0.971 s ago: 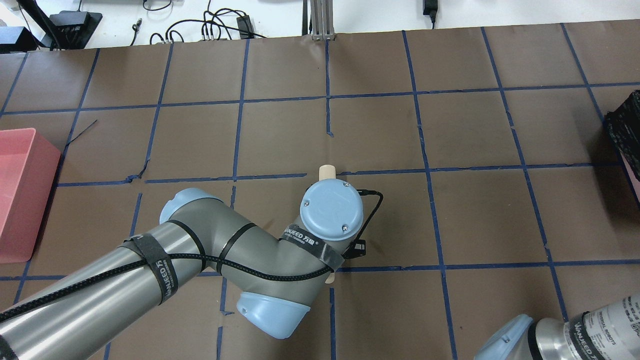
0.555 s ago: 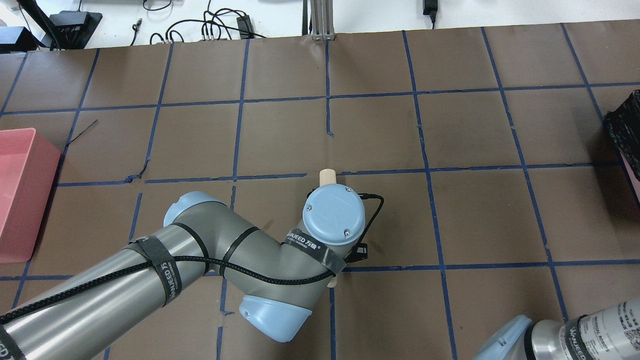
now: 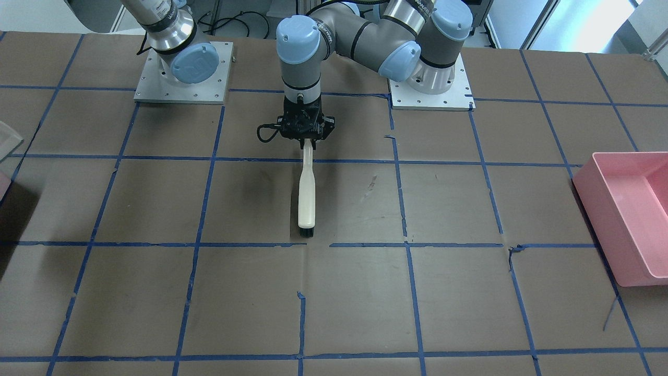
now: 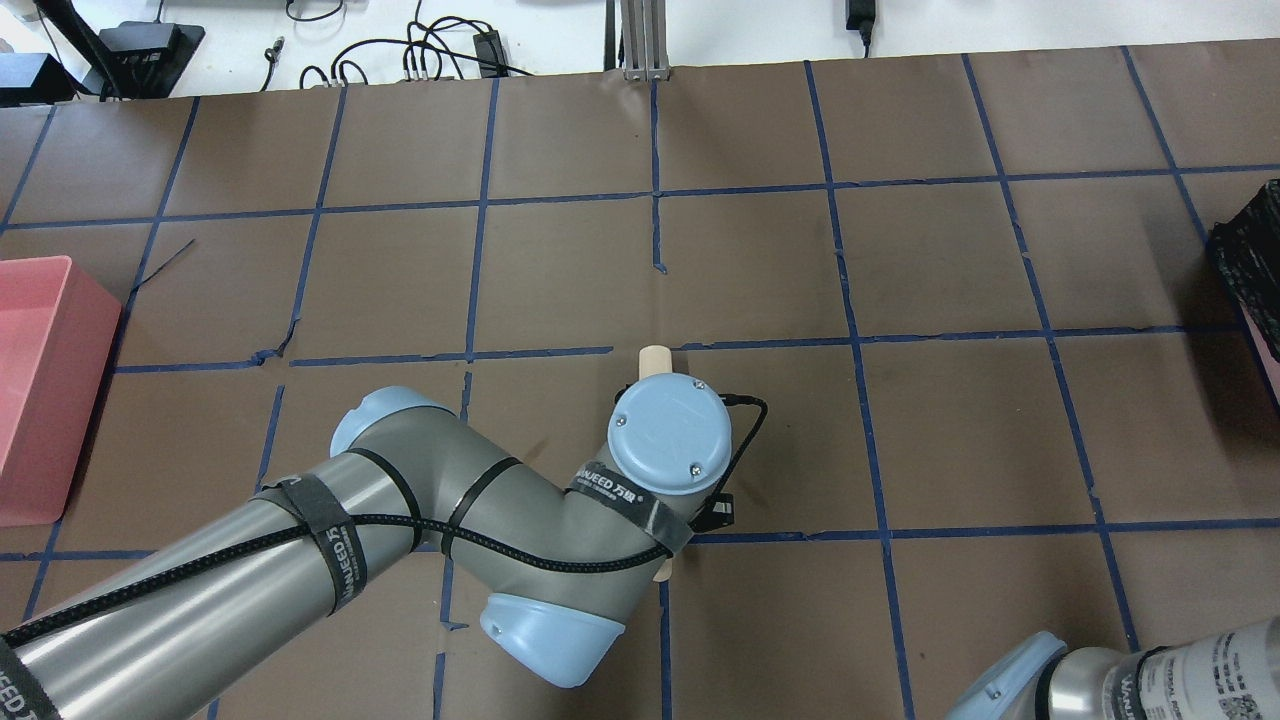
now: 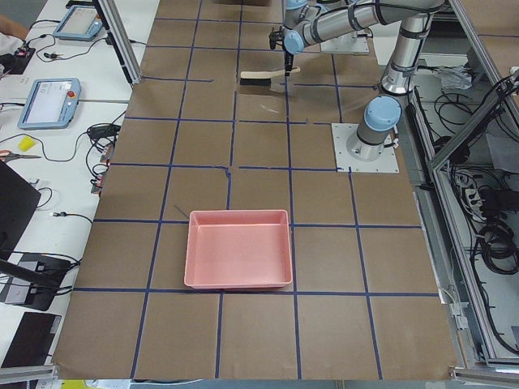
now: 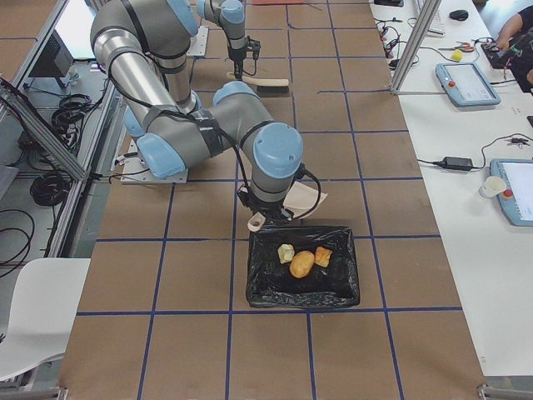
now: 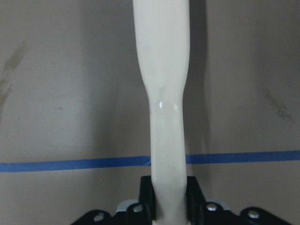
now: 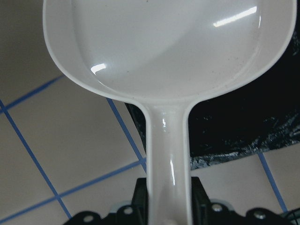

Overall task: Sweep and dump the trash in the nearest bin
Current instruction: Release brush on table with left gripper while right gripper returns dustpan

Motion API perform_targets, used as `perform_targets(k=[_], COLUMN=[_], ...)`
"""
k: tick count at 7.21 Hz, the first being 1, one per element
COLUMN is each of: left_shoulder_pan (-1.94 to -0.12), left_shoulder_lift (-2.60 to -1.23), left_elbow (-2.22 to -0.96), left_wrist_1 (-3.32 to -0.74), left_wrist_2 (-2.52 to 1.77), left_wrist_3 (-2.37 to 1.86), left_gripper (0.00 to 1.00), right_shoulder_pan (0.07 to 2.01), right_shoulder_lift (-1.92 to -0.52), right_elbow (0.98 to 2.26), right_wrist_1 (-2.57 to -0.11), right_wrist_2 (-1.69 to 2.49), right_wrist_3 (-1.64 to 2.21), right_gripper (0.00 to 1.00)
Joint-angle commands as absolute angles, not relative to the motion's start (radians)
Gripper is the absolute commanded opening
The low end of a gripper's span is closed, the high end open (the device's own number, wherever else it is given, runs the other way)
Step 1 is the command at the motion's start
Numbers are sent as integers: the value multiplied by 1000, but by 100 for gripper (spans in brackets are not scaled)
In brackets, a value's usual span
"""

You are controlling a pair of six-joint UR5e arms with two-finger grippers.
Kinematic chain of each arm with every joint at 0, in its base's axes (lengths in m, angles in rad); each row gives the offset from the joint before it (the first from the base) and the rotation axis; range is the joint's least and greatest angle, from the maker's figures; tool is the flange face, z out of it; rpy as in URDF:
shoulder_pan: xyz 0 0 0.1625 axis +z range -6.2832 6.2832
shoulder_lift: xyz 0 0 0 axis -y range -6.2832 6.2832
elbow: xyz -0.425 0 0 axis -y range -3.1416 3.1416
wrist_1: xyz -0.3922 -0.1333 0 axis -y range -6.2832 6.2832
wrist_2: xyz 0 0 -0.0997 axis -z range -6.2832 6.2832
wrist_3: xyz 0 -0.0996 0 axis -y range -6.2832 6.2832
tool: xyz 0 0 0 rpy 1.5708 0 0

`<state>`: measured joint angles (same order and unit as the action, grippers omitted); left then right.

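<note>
At the table centre, left fingers clamp a cream plastic brush; right fingers hold a white plastic dustpan at the black-lined bin edge.

Trash in lined bin, table's right end; dustpan just beside it; brush mid-table; second bin at left end.

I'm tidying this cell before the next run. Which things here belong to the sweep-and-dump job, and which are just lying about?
Job:
cream-handled black-bristled brush in left end effector
white plastic dustpan in right end effector
black-lined bin holding tan potato-shaped lump, pale green cube, orange crusty chunk

Lying about:
empty pink plastic tray
teach pendant on side bench
</note>
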<state>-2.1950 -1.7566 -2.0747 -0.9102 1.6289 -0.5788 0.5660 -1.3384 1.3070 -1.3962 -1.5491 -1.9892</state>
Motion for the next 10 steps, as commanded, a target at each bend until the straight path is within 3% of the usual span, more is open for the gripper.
perform_targets(k=[1,2,7,10], left_shoulder_pan=[-2195,-2192,-2044,-1841], left_shoulder_lift=[-1764,-1760,-1666,-1588], left_elbow=[-2068,-2063,-1988,-1777], left_wrist_1=[-901,-902,-984,-1319], left_wrist_2=[1631,1631,1632,1632], left_wrist_3=[-578,-577,-429,-157], left_gripper=[86,96,100,100], right_shoulder_pan=[619,680,1021,1194], right_shoulder_lift=[-1434,-1445,-1439,-1431], right_elbow=[1468,1474,1499,1540], right_wrist_1=[-1414,-1414,-1509,-1601], right_wrist_2=[-1435,-1436,-1391,-1390], right_wrist_3=[-1825,-1725,-1124,-834], right_gripper=[0,0,0,0])
